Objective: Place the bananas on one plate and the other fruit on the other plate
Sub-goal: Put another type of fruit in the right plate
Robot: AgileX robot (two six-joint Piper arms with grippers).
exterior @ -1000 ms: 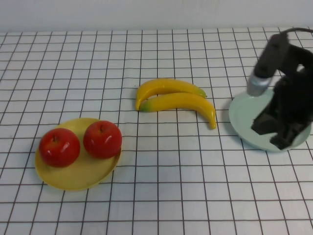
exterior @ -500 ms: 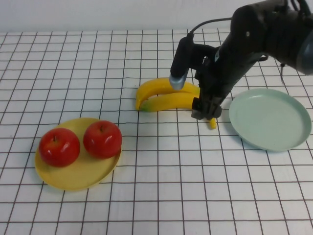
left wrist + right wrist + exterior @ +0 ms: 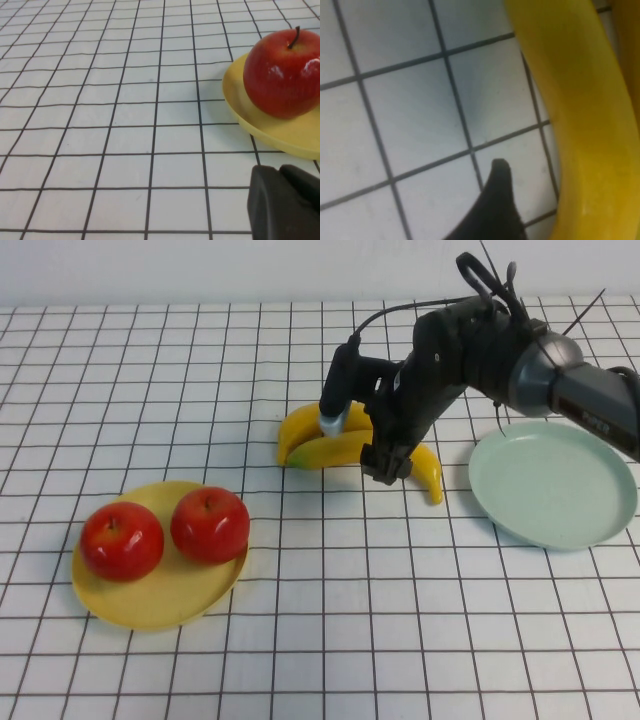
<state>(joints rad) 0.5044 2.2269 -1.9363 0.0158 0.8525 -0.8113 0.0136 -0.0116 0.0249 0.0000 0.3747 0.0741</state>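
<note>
Mid-surface, toward the far edge: right gripper (image 3: 388,468) over the bananas (image 3: 355,445), can't tell its opening | left gripper (image 3: 287,202) near-left by the yellow plate (image 3: 150,605), opening unclear too | risk: glossy banana slips or rolls aside.

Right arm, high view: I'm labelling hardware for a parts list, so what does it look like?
The right arm is matte black with rounded joint housings and a grey cylindrical segment near the plate side. Thin black cables loop above it. A silver-tipped cylinder sits beside the right gripper, over the bananas. The left gripper shows only dark rounded plastic.

high: raised, angled down over counter (image 3: 330,640) | left wrist: low, near yellow plate (image 3: 280,137) | right wrist: close on banana (image 3: 580,110)
</note>
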